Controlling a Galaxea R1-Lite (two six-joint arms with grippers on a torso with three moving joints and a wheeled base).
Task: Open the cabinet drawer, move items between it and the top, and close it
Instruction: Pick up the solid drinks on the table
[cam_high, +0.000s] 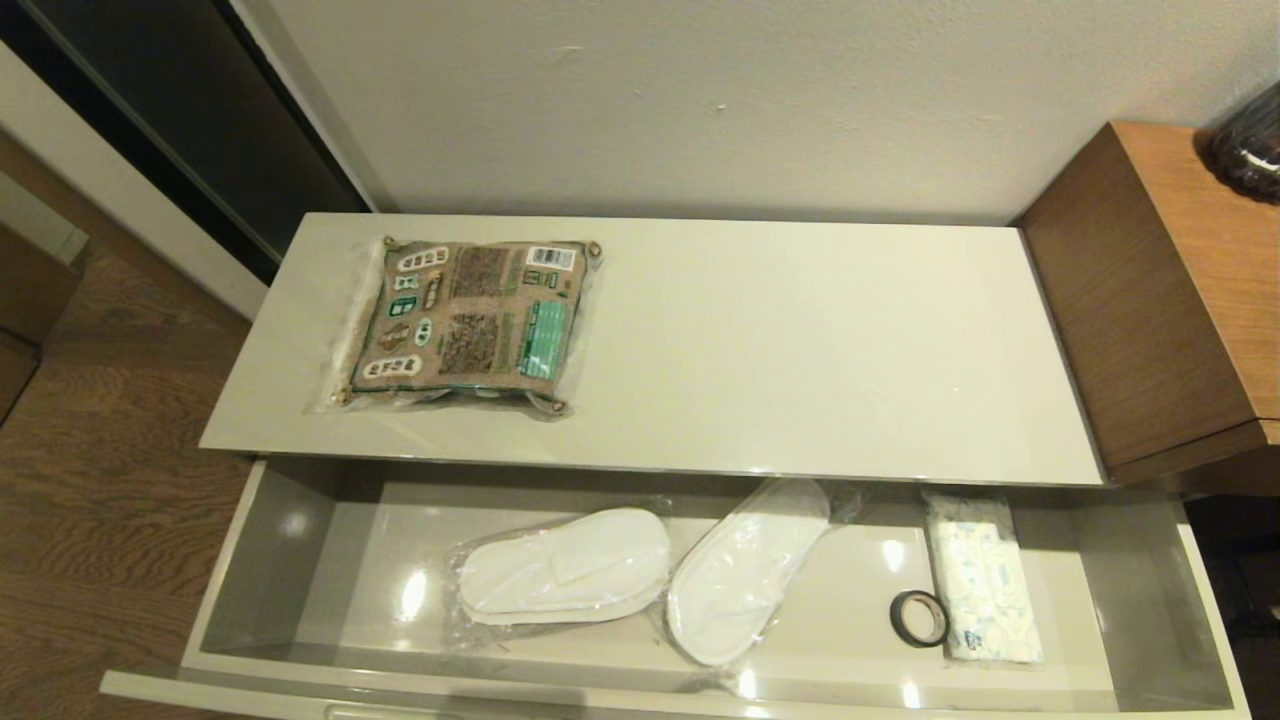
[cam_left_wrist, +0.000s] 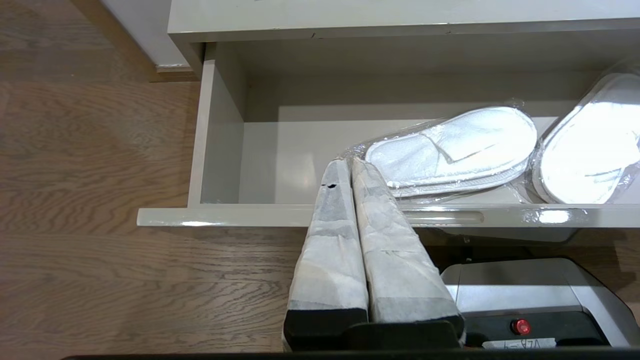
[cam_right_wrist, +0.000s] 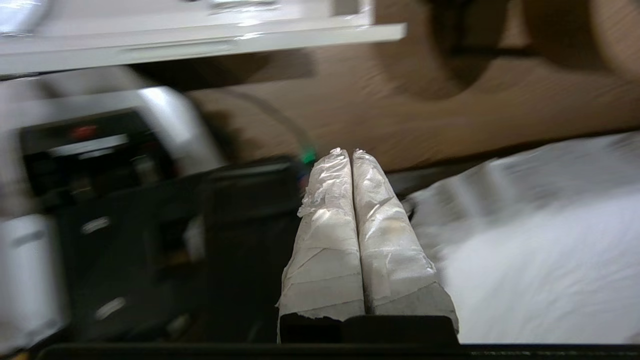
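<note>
The cabinet drawer (cam_high: 300, 560) stands pulled out below the cream-white top (cam_high: 800, 350). On the top's left part lies the brown-and-green packet (cam_high: 465, 325). Inside the drawer at the right lie the dark tape ring (cam_high: 919, 618) and the tissue pack (cam_high: 982, 580), side by side. Neither arm shows in the head view. My left gripper (cam_left_wrist: 346, 162) is shut and empty, just in front of the drawer's face panel (cam_left_wrist: 225, 216), left of its oblong recess (cam_left_wrist: 445, 217). My right gripper (cam_right_wrist: 346, 151) is shut and empty, low beside the robot's base, below the drawer's face panel (cam_right_wrist: 200, 40).
Two plastic-wrapped white slippers (cam_high: 565, 565) (cam_high: 745, 570) lie in the drawer's middle. A taller brown wooden unit (cam_high: 1160, 290) stands at the right with a dark glass object (cam_high: 1250, 150) on it. Wooden floor (cam_high: 100, 480) lies to the left; white bedding (cam_right_wrist: 550, 240) is near the right gripper.
</note>
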